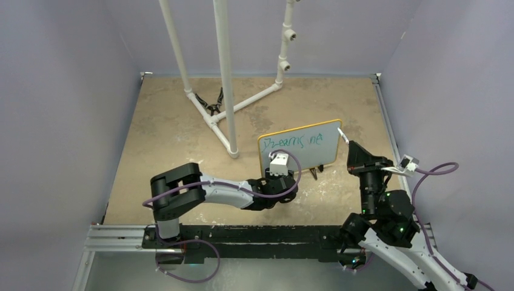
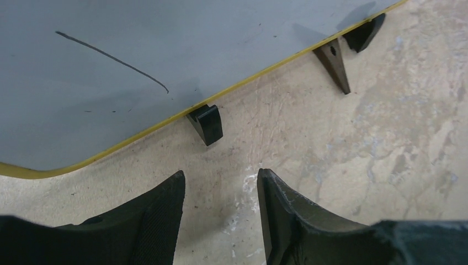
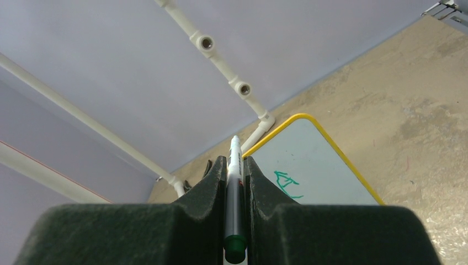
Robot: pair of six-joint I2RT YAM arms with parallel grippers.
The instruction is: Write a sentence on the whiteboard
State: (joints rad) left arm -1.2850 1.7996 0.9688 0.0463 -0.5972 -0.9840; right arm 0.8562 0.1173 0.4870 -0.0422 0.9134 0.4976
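The whiteboard [image 1: 322,155] stands tilted on black feet [image 2: 206,122] at the table's middle right. The sentence [image 1: 296,142] on it is green lettering reading about "Dreams ne". My right gripper [image 1: 353,153] is shut on a green-capped marker [image 3: 234,182], tip up just off the board's top right corner. The right wrist view shows the board's corner [image 3: 325,176] with one green letter [image 3: 287,185]. My left gripper [image 2: 221,182] is open and empty, low over the table just in front of the board's lower edge [image 2: 138,132]. A thin dark stroke [image 2: 110,58] shows on the board there.
A white PVC pipe frame [image 1: 224,79] rises from the table behind and left of the board, with a black clip [image 1: 212,108] at its base. Lavender-grey walls close in the table on three sides. A purple cable [image 1: 433,173] loops beside the right arm.
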